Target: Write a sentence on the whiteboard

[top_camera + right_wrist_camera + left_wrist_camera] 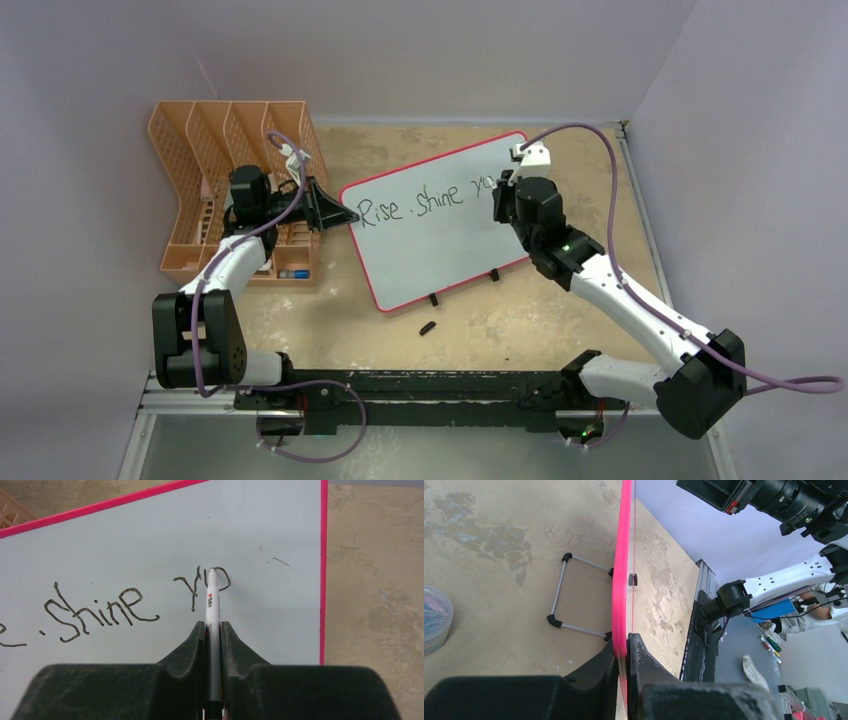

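Observation:
The whiteboard point(440, 225) with its red-pink rim stands tilted on the table. The sentence point(425, 202) on it reads "Rise . shine yo" in black marker, and its right end shows in the right wrist view point(115, 607). My left gripper point(345, 215) is shut on the board's left edge; in the left wrist view point(623, 647) its jaws clamp the pink rim point(621, 580). My right gripper point(503, 195) is shut on a white marker point(212, 600), whose tip touches the board at the letter "o".
An orange mesh file rack point(235, 190) stands at the left behind my left arm. A small black cap point(427, 328) lies on the table in front of the board. The board's wire stand point(561, 597) shows behind it, and a clear tub point(434, 617) sits at far left.

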Motion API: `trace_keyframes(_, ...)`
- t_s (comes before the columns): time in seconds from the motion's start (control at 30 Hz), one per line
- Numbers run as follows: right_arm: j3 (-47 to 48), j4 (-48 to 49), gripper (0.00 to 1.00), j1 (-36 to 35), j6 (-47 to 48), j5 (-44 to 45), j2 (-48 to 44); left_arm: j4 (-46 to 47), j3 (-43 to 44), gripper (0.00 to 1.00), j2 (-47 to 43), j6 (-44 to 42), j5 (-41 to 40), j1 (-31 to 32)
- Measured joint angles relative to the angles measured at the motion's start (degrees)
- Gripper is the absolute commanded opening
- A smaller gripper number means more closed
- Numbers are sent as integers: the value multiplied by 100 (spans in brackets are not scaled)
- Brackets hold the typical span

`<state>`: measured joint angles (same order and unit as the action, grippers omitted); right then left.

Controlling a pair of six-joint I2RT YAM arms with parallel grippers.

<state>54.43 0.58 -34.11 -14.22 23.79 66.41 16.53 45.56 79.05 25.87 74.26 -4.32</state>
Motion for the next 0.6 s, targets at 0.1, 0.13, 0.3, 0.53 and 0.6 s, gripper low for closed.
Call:
trace_keyframes(0.1, 11, 0, 0, 0, 4, -70, 0, -2, 0, 0, 0, 0, 0, 0)
trace_keyframes(0.13, 15, 0, 0, 0, 7, -87, 0, -2, 0, 0, 0, 2, 0, -2)
trace_keyframes(0.3, 22, 2, 0, 0, 17, -122, 0, -2, 0, 0, 0, 0, 0, -2)
trace_keyframes(0.53, 26, -9, 0, 0, 20, -131, -4, -2, 0, 0, 0, 0, 0, -2)
trace_keyframes(0.6, 26, -24, 0, 0, 20, -131, -13, -2, 0, 0, 0, 0, 0, -2)
